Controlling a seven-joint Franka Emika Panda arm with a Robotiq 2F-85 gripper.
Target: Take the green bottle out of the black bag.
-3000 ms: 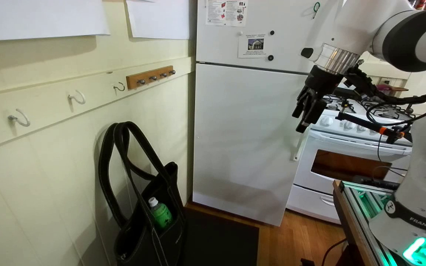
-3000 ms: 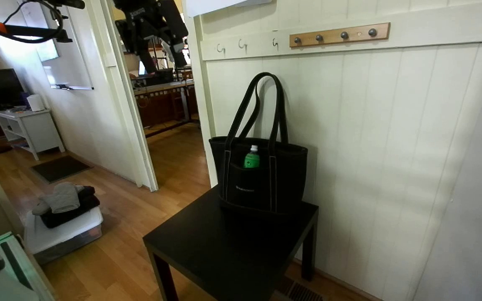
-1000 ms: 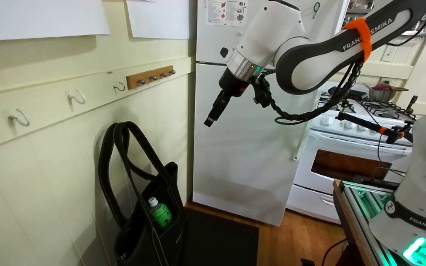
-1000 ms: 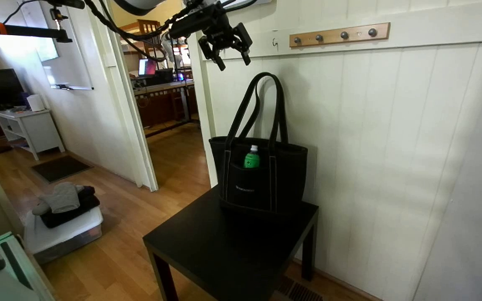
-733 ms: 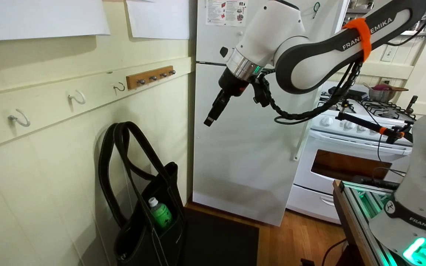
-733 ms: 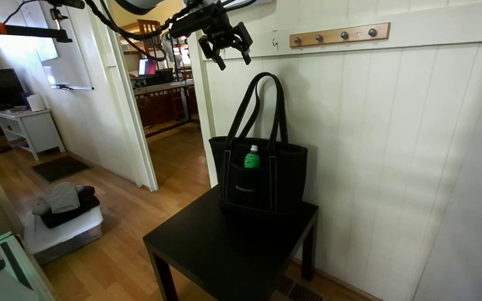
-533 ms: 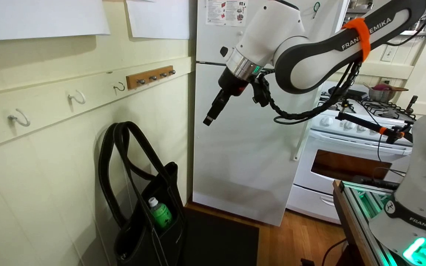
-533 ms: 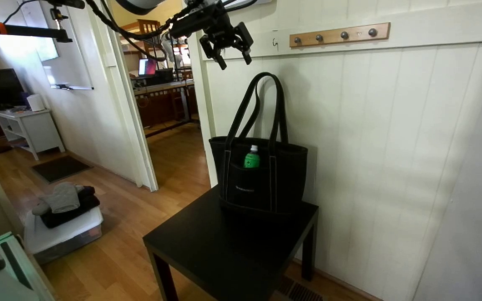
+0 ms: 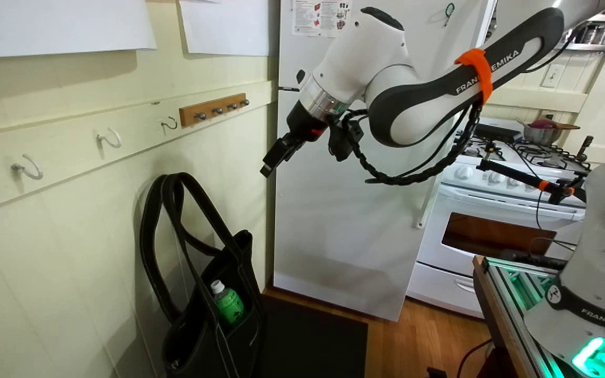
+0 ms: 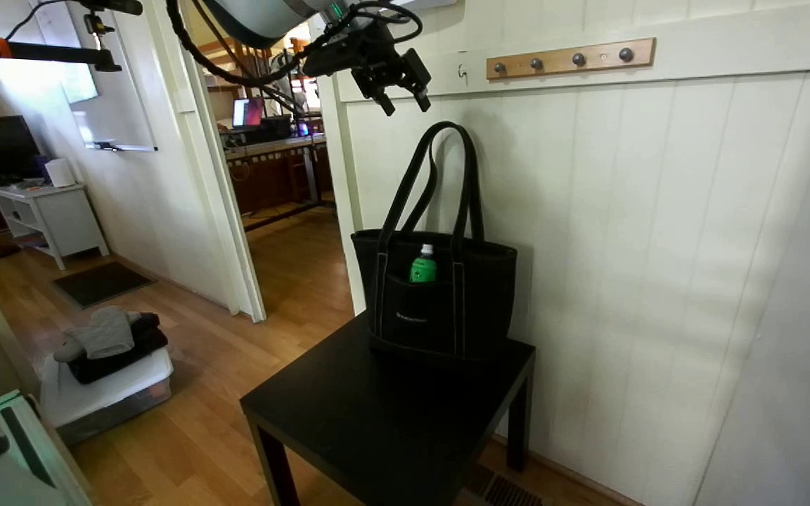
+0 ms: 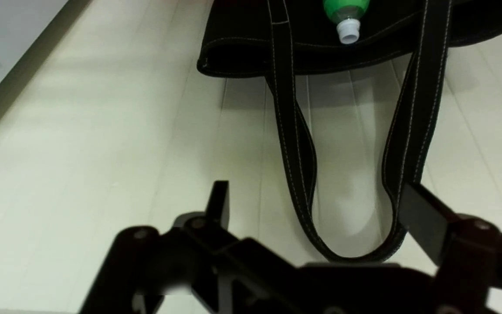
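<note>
The green bottle (image 10: 423, 270) with a white cap pokes out of the front pocket of the black bag (image 10: 440, 327); its lower part is hidden in the pocket. The bag stands upright on a small table against the wall, straps looping upward. My gripper (image 10: 407, 107) is open and empty, above the bag and apart from it, in both exterior views. In the wrist view, the bottle (image 11: 347, 8) shows only its upper end at the top edge. There the strap loop (image 11: 294, 144) lies behind the space between the widely spread fingers (image 11: 423, 218).
Beneath the bag is a black side table (image 10: 370, 422). The panelled wall behind carries a wooden peg rail (image 10: 571, 59) and a metal hook (image 9: 169, 123). A white refrigerator (image 9: 350, 210) flanks the bag, with a stove (image 9: 507, 210) farther off.
Over three seconds my arm has swung from the stove side across the refrigerator toward the bag's wall, moving slightly closer in the last half second. The gripper stays open; bag and bottle have not moved.
</note>
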